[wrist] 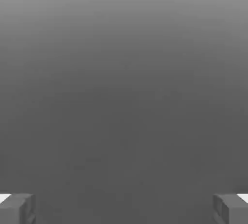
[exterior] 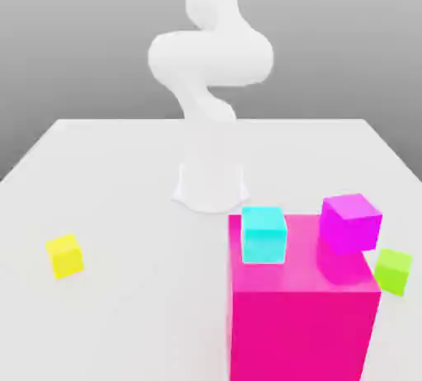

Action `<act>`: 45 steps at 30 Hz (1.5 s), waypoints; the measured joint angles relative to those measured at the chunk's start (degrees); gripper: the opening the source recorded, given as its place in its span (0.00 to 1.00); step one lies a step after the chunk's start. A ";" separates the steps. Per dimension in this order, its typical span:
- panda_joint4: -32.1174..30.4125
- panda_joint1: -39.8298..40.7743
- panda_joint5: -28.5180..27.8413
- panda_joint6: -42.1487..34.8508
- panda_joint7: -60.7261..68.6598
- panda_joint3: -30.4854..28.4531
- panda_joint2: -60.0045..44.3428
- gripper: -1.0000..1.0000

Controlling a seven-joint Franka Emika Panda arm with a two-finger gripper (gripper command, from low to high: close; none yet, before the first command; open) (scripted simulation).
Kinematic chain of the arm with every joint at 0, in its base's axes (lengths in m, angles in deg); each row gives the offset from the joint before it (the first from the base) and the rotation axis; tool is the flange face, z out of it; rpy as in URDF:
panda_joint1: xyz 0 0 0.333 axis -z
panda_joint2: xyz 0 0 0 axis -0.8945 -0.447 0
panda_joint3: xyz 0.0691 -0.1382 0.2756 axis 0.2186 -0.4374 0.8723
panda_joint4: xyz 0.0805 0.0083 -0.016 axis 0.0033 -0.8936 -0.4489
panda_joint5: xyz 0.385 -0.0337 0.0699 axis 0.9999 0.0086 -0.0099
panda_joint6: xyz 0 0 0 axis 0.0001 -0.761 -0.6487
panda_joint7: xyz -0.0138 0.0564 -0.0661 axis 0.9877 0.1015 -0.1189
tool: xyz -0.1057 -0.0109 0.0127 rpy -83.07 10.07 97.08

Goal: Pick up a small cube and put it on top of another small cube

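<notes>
Four small cubes show in the exterior view. A yellow cube [exterior: 64, 256] lies alone on the white table [exterior: 124, 173] at the exterior view's left. A cyan cube [exterior: 264, 234] and a magenta cube [exterior: 351, 222] rest on top of a large pink block [exterior: 301, 313]. A green cube [exterior: 393, 270] sits on the table just to the right of that block. In the hand view my gripper [wrist: 124, 209] is open, its grey fingertips [wrist: 17, 209] far apart with nothing between them, facing a plain grey backdrop.
The white arm [exterior: 210, 62] rises from its base [exterior: 210, 185] at the table's middle back and bends upward out of the picture. The tall pink block stands at the front right, close to the table's near edge.
</notes>
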 joint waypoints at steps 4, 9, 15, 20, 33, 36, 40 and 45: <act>-1.90 -1.95 -2.19 2.93 0.16 4.92 -8.02 0.50; -4.63 -4.52 -5.34 7.11 0.15 11.14 -18.27 0.50; -8.62 -8.21 -9.33 13.08 0.11 17.50 -30.85 0.50; -12.02 -13.43 -12.39 18.16 0.29 21.50 -41.39 0.50; -14.07 -26.25 -24.41 33.99 -5.98 13.62 -64.34 0.00; -14.07 -26.24 -24.46 34.00 -6.02 13.63 -64.34 0.00; -14.11 -26.06 -24.35 33.88 -5.95 13.85 -64.18 0.00; -16.13 -20.76 -15.16 28.16 0.96 21.08 -56.09 0.00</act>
